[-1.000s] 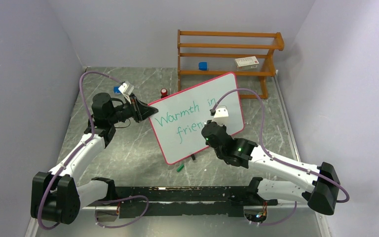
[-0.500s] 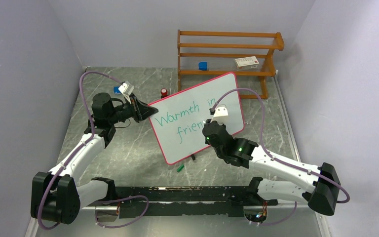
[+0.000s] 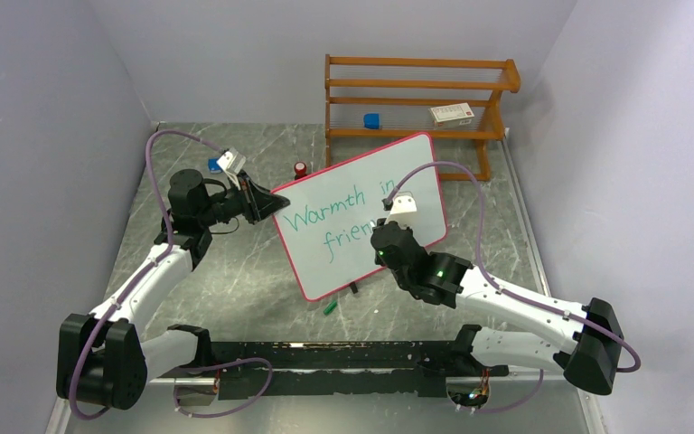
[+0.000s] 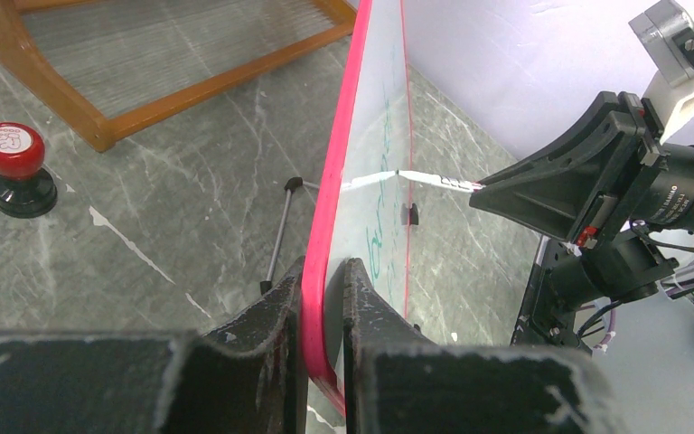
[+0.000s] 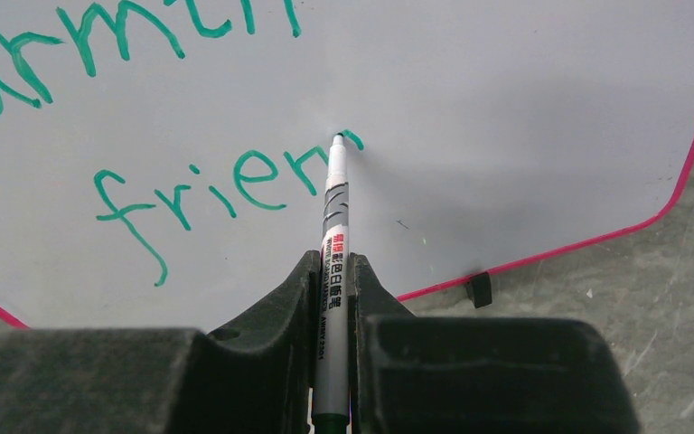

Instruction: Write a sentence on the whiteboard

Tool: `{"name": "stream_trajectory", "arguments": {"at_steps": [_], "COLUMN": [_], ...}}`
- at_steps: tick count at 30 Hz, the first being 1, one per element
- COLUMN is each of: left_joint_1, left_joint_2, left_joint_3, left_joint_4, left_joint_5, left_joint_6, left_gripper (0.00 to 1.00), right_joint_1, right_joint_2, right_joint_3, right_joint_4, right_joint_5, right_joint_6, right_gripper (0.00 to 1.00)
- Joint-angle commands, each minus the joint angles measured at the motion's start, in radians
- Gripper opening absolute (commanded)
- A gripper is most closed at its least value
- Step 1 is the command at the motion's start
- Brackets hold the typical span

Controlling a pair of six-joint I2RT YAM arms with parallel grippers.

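Note:
The whiteboard (image 3: 325, 271), white with a pink-red frame, stands tilted on the table with green writing "Warmth in / frien" on it. My left gripper (image 3: 271, 204) is shut on its left edge; in the left wrist view the jaws (image 4: 323, 282) pinch the pink frame (image 4: 330, 208). My right gripper (image 5: 332, 268) is shut on a grey whiteboard marker (image 5: 334, 226). The marker's tip touches the board (image 5: 506, 108) at the end of "frien". From the left wrist view the marker (image 4: 425, 176) meets the board's face, with the right gripper (image 4: 486, 185) behind it.
A wooden rack (image 3: 416, 99) stands behind the board, holding a blue item (image 3: 372, 119) and a white box (image 3: 452, 113). A red stamp (image 3: 300, 169) sits near the board's back left. A green cap (image 3: 330, 307) lies in front of the board.
My right gripper with the marker has crept slightly across the board. The left gripper and the board have stayed put.

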Motion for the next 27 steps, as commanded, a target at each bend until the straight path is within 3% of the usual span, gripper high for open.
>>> {"name": "stream_trajectory", "arguments": {"at_steps": [1, 27], "left_joint_1": [-0.01, -0.01], "left_joint_2": [0.04, 0.04], "left_joint_3": [-0.024, -0.025], "left_joint_4": [-0.129, -0.123], "left_joint_5": [-0.045, -0.042], "left_joint_6": [0.133, 0.129], "left_gripper": [0.05, 0.05], "right_joint_1": [-0.006, -0.006], "right_joint_2": [0.0, -0.012], "right_joint_3": [-0.016, -0.023], "right_joint_4": [-0.011, -0.094], "right_joint_5": [-0.034, 0.004], "right_joint_6": [0.012, 0.04], "right_gripper": [0.0, 0.0]}}
